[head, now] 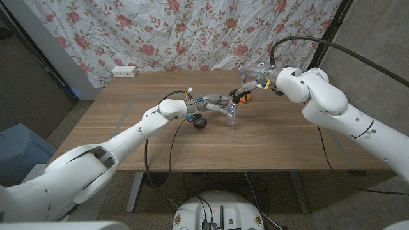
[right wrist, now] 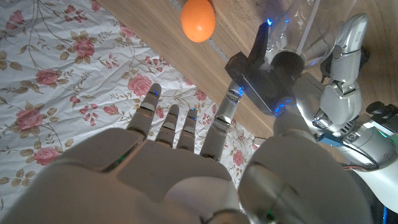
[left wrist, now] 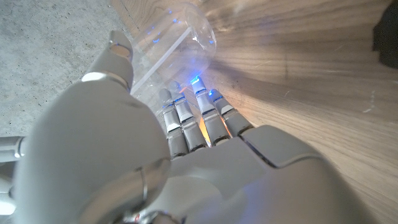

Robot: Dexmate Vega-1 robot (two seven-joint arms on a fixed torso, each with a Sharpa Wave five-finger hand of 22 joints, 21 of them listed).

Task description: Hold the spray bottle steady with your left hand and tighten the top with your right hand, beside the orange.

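The wooden table [head: 268, 137] carries everything, with a floral curtain [head: 192, 32] hanging behind its far edge and a white power strip [head: 124, 71] lying on the far corner, well away from the spray bottle to the robot's left.

The left hand [head: 214, 103] reaches in from the robot's left and meets the clear spray bottle [head: 231, 115], which stands near the middle of the table. In the left wrist view the fingers [left wrist: 205, 115] run side by side along the clear plastic body [left wrist: 180, 34], and the thumb stands up on the other side, so this hand grips the bottle around its body.

The right hand [head: 250, 80] sits just behind and above the bottle, on its far side. In the right wrist view its fingers [right wrist: 163, 121] are spread apart, with the dark grey spray top [right wrist: 264, 78] held between the thumb and forefinger.

The orange [head: 243, 98] lies just behind the bottle, on the side nearer the right hand; in the right wrist view it shows apart from the bottle on bare wood [right wrist: 198, 20].

A small black round thing [head: 199, 122] shows just to the bottle's left, below the left wrist; what it is cannot be made out
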